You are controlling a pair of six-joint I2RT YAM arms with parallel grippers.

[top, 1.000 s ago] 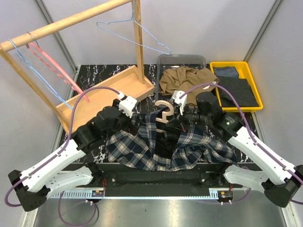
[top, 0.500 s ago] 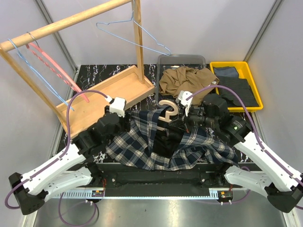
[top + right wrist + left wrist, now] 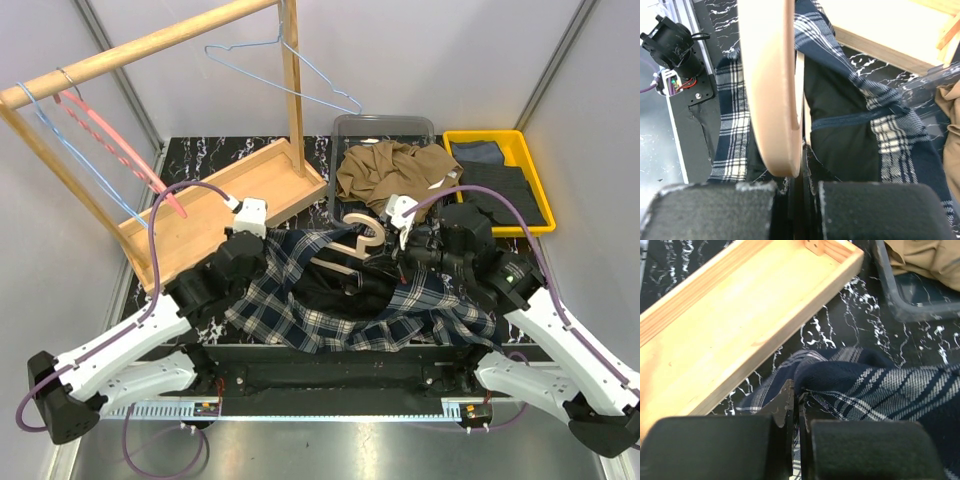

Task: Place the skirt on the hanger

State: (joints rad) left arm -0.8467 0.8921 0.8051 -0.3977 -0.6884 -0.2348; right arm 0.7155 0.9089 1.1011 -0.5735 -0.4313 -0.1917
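The tan-brown cloth point(image 3: 385, 170) lies crumpled in the grey bin point(image 3: 345, 128) at the back, with neither gripper on it; the left wrist view catches its edge point(image 3: 925, 260). The light-blue wire hanger point(image 3: 285, 75) hangs from the end of the wooden rail, far from both arms. My left gripper point(image 3: 272, 252) point(image 3: 796, 402) is shut on a fold of the plaid skirt point(image 3: 300, 300) point(image 3: 880, 385). My right gripper point(image 3: 385, 257) point(image 3: 802, 177) is shut on the thick wooden hanger point(image 3: 350, 245) point(image 3: 770, 75), which sits inside the skirt.
A wooden tray point(image 3: 215, 205) forms the rack's base at the left. A pink hanger point(image 3: 110, 140) and another blue wire one hang on the rail point(image 3: 120, 55). A yellow tray point(image 3: 455, 137) with dark grey cloth point(image 3: 510, 190) stands back right.
My left gripper has shut on the skirt's edge after standing open. The right arm has shifted right, and the wooden hanger has tipped flatter.
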